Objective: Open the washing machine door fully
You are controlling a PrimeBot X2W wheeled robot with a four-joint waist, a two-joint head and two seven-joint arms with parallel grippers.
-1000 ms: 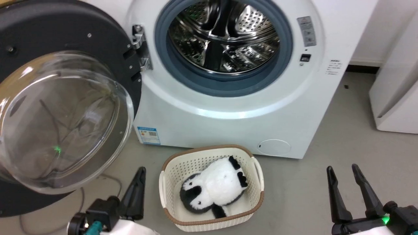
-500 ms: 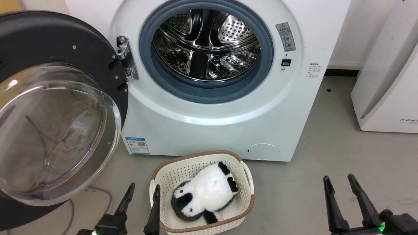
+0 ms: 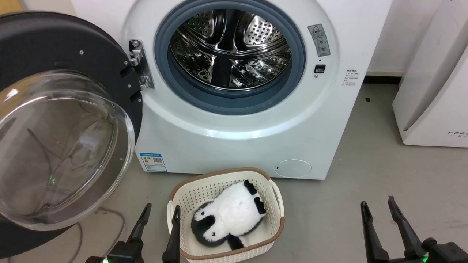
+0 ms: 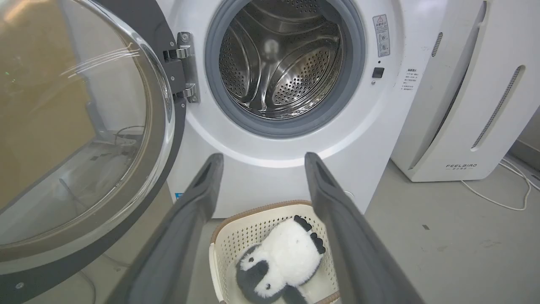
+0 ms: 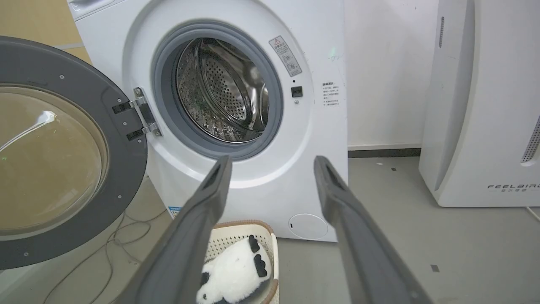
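The washing machine door [image 3: 62,146] is swung wide to the left of the white washing machine [image 3: 234,135]. It hangs on its hinge [image 3: 140,65] with the glass bowl turned to the room, and the steel drum [image 3: 230,47] is in plain sight. Both tools are low in front, apart from the door. The left gripper [image 3: 162,206] has its fingers spread with nothing between them, just beside a cream basket [image 3: 182,190] holding a black and white plush toy [image 3: 234,215], and the right gripper [image 3: 376,200] is also spread and empty over the grey floor [image 3: 329,219].
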